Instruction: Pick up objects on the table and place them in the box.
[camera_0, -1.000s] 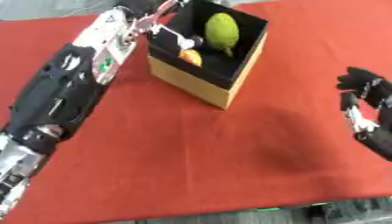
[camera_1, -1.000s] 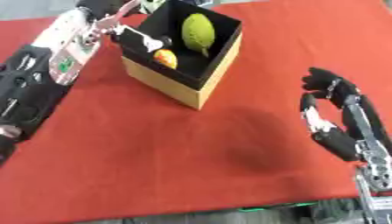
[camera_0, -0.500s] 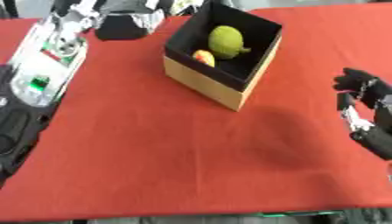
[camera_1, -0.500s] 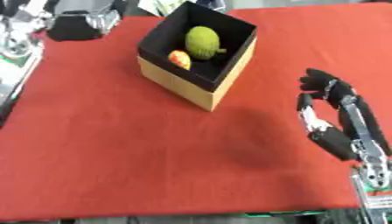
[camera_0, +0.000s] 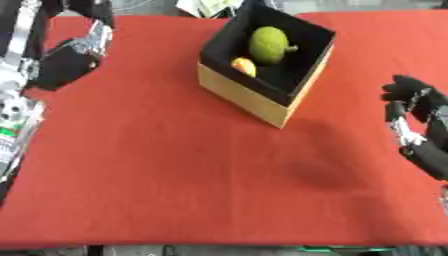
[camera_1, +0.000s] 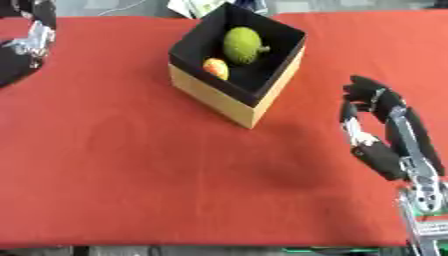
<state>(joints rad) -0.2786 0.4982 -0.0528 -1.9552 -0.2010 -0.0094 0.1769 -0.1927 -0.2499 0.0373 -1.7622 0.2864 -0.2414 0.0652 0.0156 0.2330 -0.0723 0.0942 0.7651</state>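
The box (camera_1: 234, 95) stands alone on the red cloth (camera_0: 175, 170), bare cloth on every side. Its open top holds a green fruit (camera_1: 241, 45) and a smaller orange one (camera_1: 215, 68) (beside it). The left hand (camera_0: 66, 62) and right hand (camera_1: 378, 131) hang well apart from it.

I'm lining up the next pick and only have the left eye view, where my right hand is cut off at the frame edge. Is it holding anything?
Observer: No. The right eye view shows the whole right hand, with its fingers relaxed and nothing in them.
Operator: Where does its arm come in?
Observer: From the lower right corner. The silver wrist sits below the hand, above the red cloth.
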